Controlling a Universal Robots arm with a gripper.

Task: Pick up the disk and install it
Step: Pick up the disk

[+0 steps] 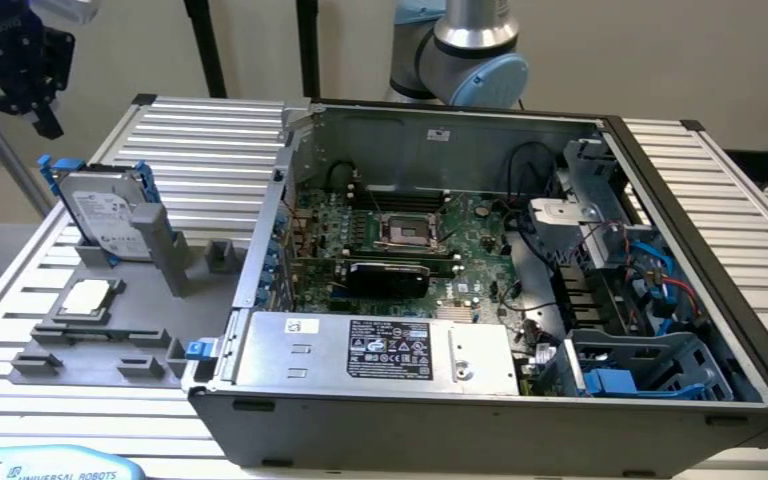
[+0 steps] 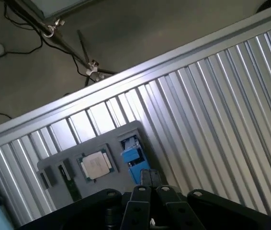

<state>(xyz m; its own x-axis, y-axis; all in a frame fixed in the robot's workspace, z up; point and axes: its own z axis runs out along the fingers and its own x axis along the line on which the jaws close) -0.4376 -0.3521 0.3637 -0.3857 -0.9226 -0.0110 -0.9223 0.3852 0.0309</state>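
Observation:
The disk (image 1: pixel 101 212) stands upright on edge in a grey holder (image 1: pixel 157 250) on the table, at the exterior view's left; it is silver with a white label, in a blue carrier. My gripper (image 1: pixel 43 118) hangs high above and a little further left of it, apart from it. In the wrist view I look down on the blue carrier edge of the disk (image 2: pixel 132 160), just beyond my gripper (image 2: pixel 150 178). The fingers meet with nothing between them.
A small square silver chip (image 1: pixel 87 296) (image 2: pixel 95 165) lies on the grey fixture beside the disk. The open computer case (image 1: pixel 491 130) holds a motherboard (image 1: pixel 398 235), a silver power supply (image 1: pixel 384 350) and blue-grey drive bays (image 1: pixel 651 365). Ribbed metal table (image 2: pixel 212 110); floor cables lie beyond its edge.

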